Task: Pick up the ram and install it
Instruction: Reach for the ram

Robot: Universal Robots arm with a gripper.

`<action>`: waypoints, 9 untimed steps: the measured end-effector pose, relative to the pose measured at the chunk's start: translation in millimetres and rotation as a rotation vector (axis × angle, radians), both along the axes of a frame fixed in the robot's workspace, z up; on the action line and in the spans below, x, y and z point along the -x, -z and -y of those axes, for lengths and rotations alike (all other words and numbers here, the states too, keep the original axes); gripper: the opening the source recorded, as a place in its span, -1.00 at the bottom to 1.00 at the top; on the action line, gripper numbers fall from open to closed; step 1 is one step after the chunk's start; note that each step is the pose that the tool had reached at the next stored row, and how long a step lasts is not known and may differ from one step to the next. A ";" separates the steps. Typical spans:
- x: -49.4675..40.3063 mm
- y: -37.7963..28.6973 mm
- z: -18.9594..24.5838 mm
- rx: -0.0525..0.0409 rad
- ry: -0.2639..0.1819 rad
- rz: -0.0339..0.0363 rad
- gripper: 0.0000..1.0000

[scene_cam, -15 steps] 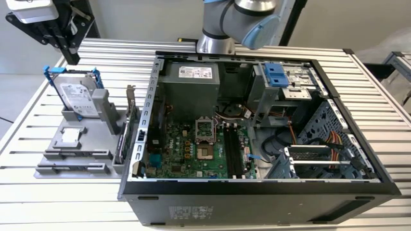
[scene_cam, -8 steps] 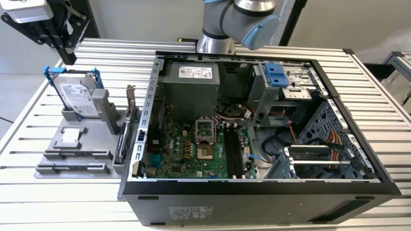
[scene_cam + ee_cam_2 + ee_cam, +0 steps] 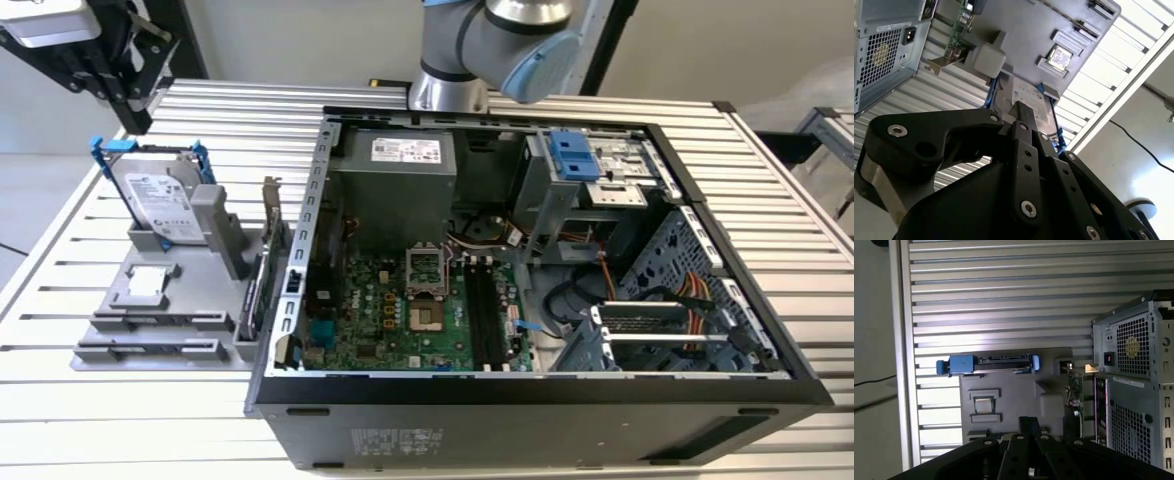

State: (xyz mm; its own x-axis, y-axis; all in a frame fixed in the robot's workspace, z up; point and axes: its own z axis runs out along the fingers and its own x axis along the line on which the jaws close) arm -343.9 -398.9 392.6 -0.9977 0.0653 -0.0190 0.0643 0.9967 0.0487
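At the exterior view's left, a grey moulded holder [image 3: 200, 300] carries a silver drive [image 3: 163, 200] in blue rails and a thin card [image 3: 274, 235] standing on edge; right of it lies the open black steel case [image 3: 534, 410], a green board [image 3: 387, 310] inside; all rest on a ribbed aluminium table [image 3: 134, 420] before pale walls; in the second wrist view the black claw [image 3: 1024, 112] hangs over the holder, fingers pressed together; the ram I cannot pick out.
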 end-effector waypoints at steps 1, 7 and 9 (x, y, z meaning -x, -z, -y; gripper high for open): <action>0.4 0.0 0.0 0.0000 0.000 0.0000 -1.00; 0.8 0.0 1.4 -0.0001 0.000 0.0000 -1.00; 0.8 0.0 3.1 0.0000 0.000 0.0000 -1.00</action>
State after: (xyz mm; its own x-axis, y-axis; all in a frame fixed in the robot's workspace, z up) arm -344.7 -402.0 392.6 -0.9977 0.0656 -0.0190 0.0646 0.9967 0.0487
